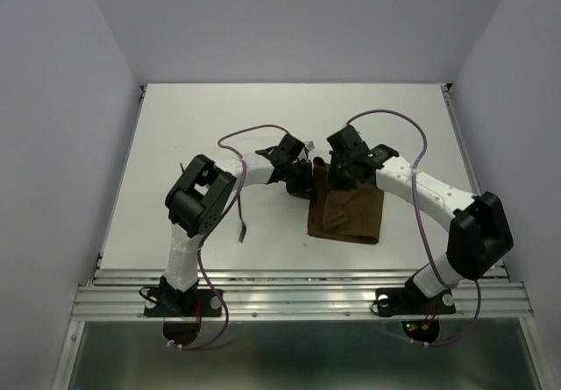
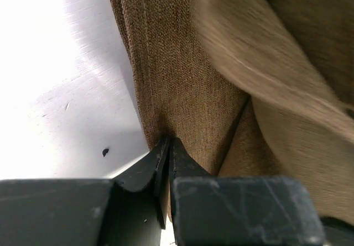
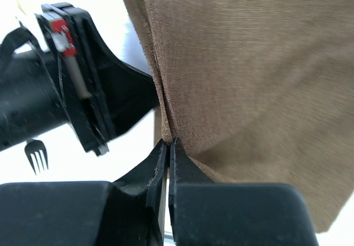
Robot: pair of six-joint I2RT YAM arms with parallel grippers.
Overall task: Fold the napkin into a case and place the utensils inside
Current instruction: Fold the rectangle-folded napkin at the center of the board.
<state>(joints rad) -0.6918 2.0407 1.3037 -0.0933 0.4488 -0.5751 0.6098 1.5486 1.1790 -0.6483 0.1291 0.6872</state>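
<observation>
Wide white bench (image 1: pixel 193 118): plenty of bare room on the L & far side, rail along the near edge. Brown napkin (image 1: pixel 349 217) lies centre-right, partly folded, its far-left corner up at the hands. It looks soft, light & limp, so prob. sags and slides; best taken by edges/corners, not mid-cloth. The left hand (image 2: pixel 167 145) is pinched tight on its edge. The right hand (image 3: pixel 167 144) is closed on the edge too, just beside it. A fork (image 3: pixel 36 156) lies to the L, apart from the cloth: thin, stiff, likely slippery.

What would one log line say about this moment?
step: folding napkin | left gripper: shut on napkin edge | right gripper: shut on napkin edge | fork: on table, outside napkin
</observation>
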